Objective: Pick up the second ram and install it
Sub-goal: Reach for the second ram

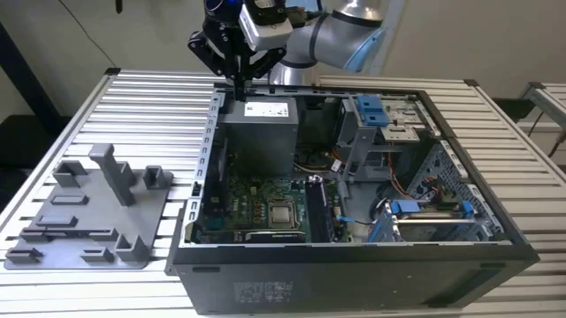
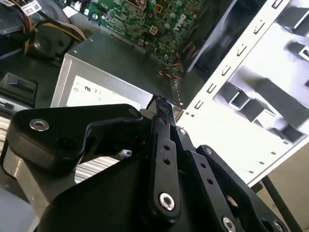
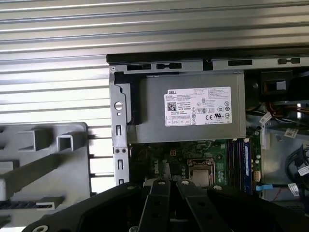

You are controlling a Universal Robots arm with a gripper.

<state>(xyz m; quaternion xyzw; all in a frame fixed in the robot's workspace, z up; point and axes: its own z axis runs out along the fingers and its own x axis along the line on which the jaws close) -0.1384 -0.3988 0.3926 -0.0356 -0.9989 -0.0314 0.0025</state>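
1. Overhead, in the exterior view, the gripper (image 1: 238, 93) hangs above the 11 o'clock corner of the open computer case (image 1: 354, 281), just over the far edge of the grey power supply (image 1: 256, 136).
2. Its two fingers (image 2: 163, 113) are pressed tip to tip in the second wrist view, with nothing pinched between them.
3. I cannot pick out the second ram for certain.
4. Long dark pieces stand in the memory slots (image 1: 319, 209) at 3 o'clock of the processor socket (image 1: 283, 213). Their long axes run from 12 to 6 o'clock in the exterior view, leaning slightly toward 5. I cannot tell whether one of them is that stick.
5. A thin dark strip (image 1: 75, 232) also lies along a groove of the grey fixture tray (image 1: 155, 215), its long axis running from 9 to 3 o'clock. I cannot tell whether it is a board seen edge-on or only shadow.
6. The tray sits on the slatted table (image 1: 150, 112) at 9 o'clock of the case, well apart from the gripper.
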